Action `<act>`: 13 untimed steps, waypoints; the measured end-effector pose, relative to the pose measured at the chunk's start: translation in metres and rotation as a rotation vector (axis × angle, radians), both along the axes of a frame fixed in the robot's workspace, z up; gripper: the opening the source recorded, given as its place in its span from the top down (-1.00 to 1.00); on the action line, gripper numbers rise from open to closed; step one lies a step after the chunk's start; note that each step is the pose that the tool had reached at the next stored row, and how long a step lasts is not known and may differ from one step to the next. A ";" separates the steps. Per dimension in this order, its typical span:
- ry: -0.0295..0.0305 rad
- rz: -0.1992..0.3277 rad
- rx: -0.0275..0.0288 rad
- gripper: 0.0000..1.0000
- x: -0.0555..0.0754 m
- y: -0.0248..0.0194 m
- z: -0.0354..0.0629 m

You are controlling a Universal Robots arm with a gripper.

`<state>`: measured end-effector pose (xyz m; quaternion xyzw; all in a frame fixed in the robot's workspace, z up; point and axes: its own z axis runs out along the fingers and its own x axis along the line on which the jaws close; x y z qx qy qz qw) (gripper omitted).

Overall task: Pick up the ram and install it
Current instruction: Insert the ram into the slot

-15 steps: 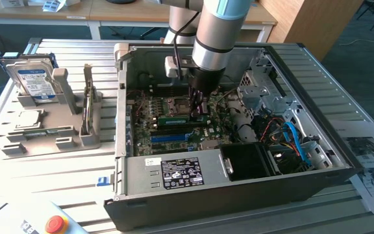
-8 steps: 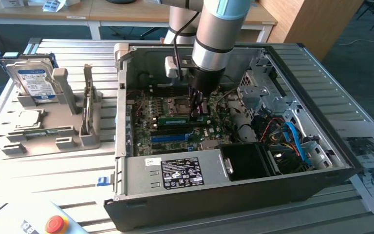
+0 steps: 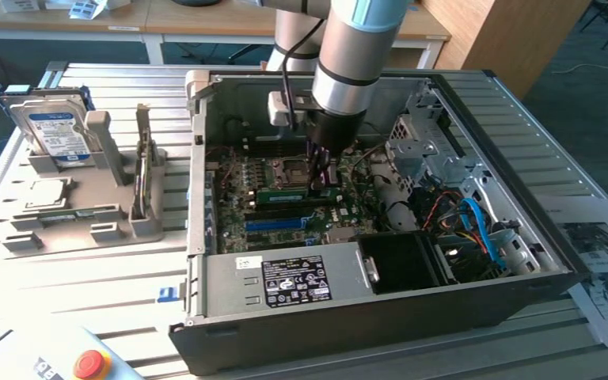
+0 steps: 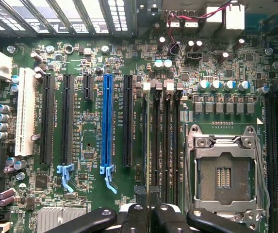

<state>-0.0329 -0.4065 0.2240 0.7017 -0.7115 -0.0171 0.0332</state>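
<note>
At the centre of the exterior view, your end effector [image 3: 320,176] clenches the ram [image 3: 295,193] at the memory slots [image 4: 165,145]; pickup seems done, but full seating you cannot confirm.

The long, narrow ram stick [image 3: 286,192] is green. So is the flat motherboard [image 4: 80,63], which is crossed by black slots, one bright blue slot [image 4: 107,121] and one white slot [image 4: 24,119]. The metal processor socket [image 4: 223,170] is silver, and the pincer [image 3: 322,182] is black. At the exterior view's left, the boxy silver hard drive [image 3: 56,131] bears a blue-and-white label, and the plastic rack [image 3: 93,198] is grey. The ribbed table [image 3: 93,285] is pale silver, striped with grooves. The round button [image 3: 91,364] is red.
</note>
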 end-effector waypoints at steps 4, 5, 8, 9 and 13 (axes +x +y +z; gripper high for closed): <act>-0.0002 0.000 -0.0004 0.76 0.000 0.0000 0.0056; -0.0003 0.000 -0.0004 0.76 0.000 -0.0001 0.0072; -0.0004 0.000 -0.0002 0.76 0.000 0.0000 0.0082; -0.0008 0.000 -0.0002 0.76 0.000 0.0000 0.0082; -0.0043 0.001 -0.0003 0.76 0.000 0.0000 0.0082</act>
